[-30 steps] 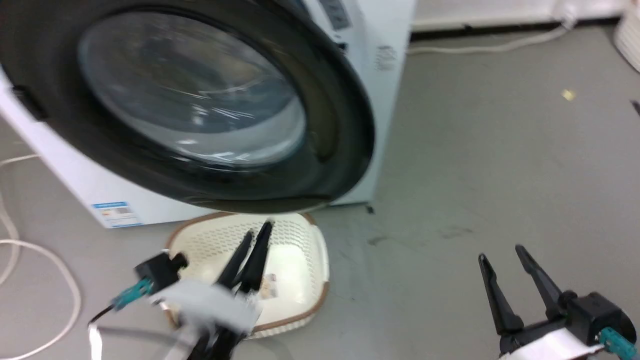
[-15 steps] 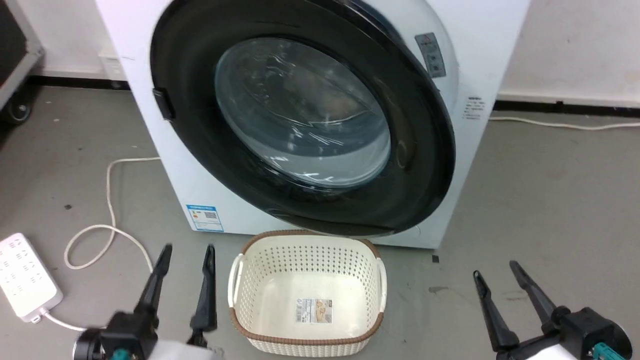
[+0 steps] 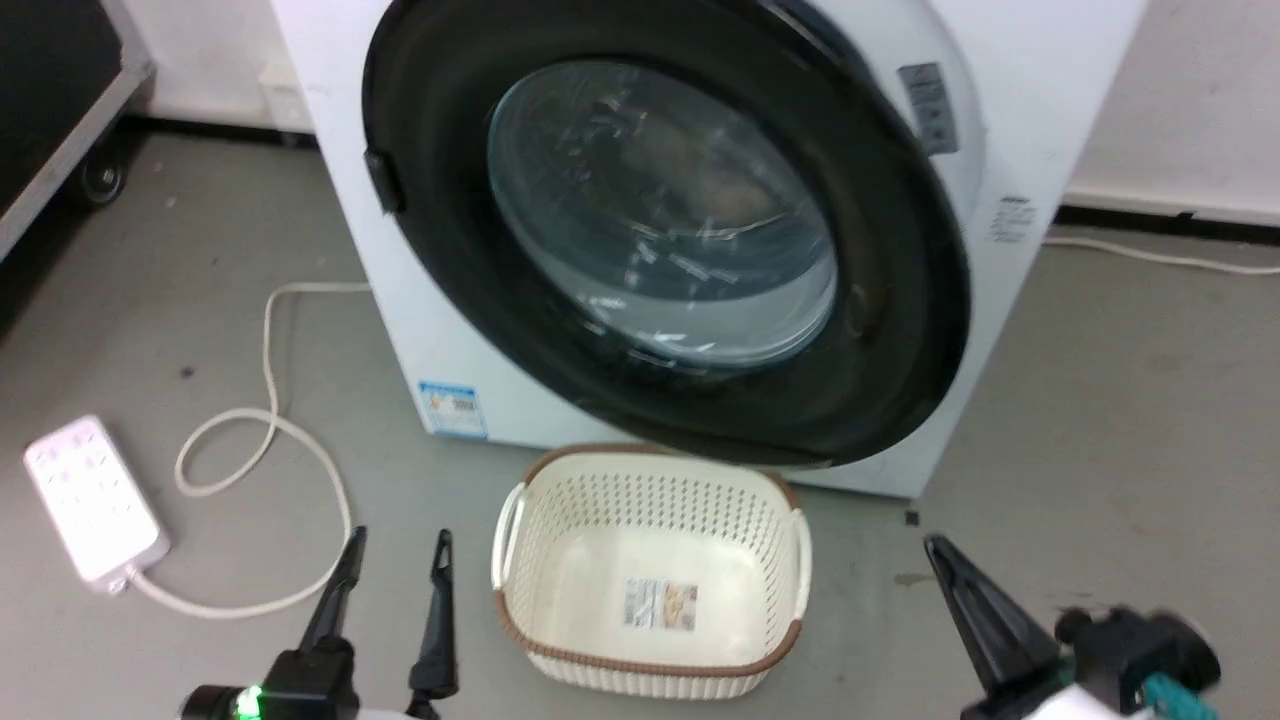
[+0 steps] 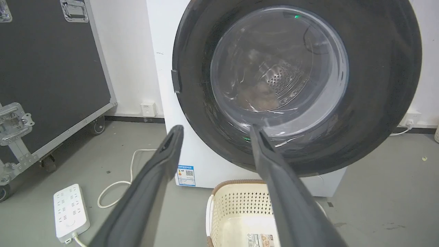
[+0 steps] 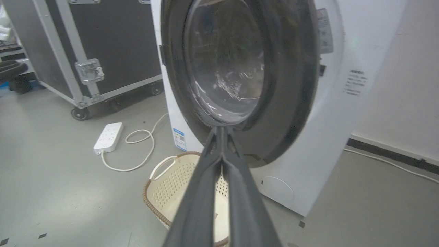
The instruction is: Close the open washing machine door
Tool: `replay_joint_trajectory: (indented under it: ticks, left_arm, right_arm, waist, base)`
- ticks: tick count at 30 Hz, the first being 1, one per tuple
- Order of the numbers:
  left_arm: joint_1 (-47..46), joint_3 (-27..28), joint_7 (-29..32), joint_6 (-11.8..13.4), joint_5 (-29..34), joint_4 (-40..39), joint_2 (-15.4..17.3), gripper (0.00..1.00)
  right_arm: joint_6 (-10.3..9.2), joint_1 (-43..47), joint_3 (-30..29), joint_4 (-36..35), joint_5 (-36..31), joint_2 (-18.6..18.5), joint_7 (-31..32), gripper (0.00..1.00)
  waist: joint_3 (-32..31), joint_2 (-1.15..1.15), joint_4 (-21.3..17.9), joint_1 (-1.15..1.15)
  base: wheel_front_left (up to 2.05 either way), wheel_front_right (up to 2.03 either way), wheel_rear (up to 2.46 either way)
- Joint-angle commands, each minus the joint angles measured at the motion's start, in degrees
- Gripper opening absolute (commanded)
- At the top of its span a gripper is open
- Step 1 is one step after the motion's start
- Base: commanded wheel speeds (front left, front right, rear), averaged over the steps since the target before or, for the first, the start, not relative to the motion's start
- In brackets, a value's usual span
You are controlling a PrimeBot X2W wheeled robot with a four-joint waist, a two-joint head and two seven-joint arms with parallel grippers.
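The round, black-rimmed glass washing machine door is seen beyond a cream plastic basket, its left hinge edge nearer the wide-open left gripper than the empty, pinched-shut right gripper.

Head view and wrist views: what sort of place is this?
Likely a lab or workshop test space, not a home laundry: a white washing machine on bare grey floor, a wheeled black flight case beside it, and a power strip lying loose.
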Motion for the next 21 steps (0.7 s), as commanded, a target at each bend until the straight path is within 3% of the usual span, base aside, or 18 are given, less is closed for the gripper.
replay_joint_trajectory:
  ticks: [1, 8, 9, 11, 21]
  left_arm:
    - [-1.1, -0.4, -0.2, 0.0, 0.6, 0.3, -0.6, 1.00]
    - [-3.5, -2.6, -0.2, 1.4, 1.8, 0.6, -2.0, 1.00]
    - [-4.7, -3.8, -0.2, 2.1, 2.0, 0.4, -2.4, 1.00]
    - [-5.5, -4.5, -0.2, 2.7, 2.0, 0.2, -2.6, 1.00]
    - [-8.5, -7.9, -0.2, 4.6, 1.2, -0.2, -3.0, 1.00]
  right_arm:
    - [0.05, -2.6, 1.7, -0.7, 0.9, -1.9, 0.3, 0.00]
    - [0.05, -13.8, 9.8, -1.9, 8.3, -11.8, 4.3, 0.00]
    - [0.05, -19.3, 11.5, -1.0, 12.9, -16.6, 6.2, 0.00]
    - [0.05, -22.8, 12.1, 0.3, 16.0, -19.5, 7.3, 0.00]
    - [0.05, -37.6, 11.3, 12.9, 26.7, -29.3, 10.5, 0.00]
  waist:
    - [2.0, 0.00, 1.8, 0.01]
    - [7.7, 0.00, 6.1, 0.01]
    - [10.1, 0.00, 8.0, 0.01]
    - [11.6, 0.00, 9.2, 0.01]
    - [17.3, 0.00, 14.0, 0.01]
  base:
    - [0.00, 0.00, 0.00]
    - [0.00, 0.00, 0.00]
    - [0.00, 0.00, 0.00]
    - [0.00, 0.00, 0.00]
    - [0.00, 0.00, 0.00]
